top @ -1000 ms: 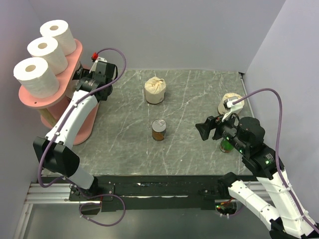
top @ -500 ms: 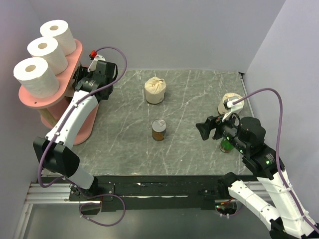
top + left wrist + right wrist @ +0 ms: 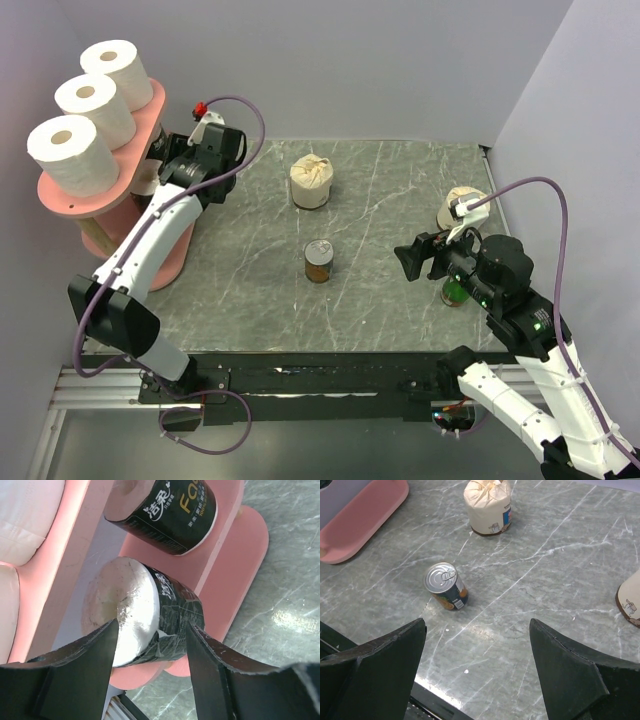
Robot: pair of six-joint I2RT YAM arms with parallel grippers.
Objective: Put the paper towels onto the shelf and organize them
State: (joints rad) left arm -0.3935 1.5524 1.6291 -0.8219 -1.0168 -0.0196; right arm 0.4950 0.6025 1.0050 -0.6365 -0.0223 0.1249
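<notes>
Left gripper point(image 3: 151, 630): jaws part-open, one finger on each side of a black-wrapped roll point(image 3: 175, 615). Cannot tell whether the pads press the roll or only flank it. The roll sits on a lower tier of the shelf point(image 3: 250, 550), just beside a second black-wrapped roll point(image 3: 170, 510). Three white rolls point(image 3: 88, 100) stand in a row on the top board.

Right gripper point(image 3: 477, 630): wide open, empty, above the worktop point(image 3: 560, 555). Two cream-wrapped rolls point(image 3: 311, 182) are not yet shelved and stand well apart on the worktop. A tin can point(image 3: 446, 586) stands near one of them.

Judgement: rolls are light and soft, and would dent under a hard squeeze. The film wrapper is probably slick. Take each roll across the round body at mid-height with gentle closure. On the cream ones, avoid the gathered top.
</notes>
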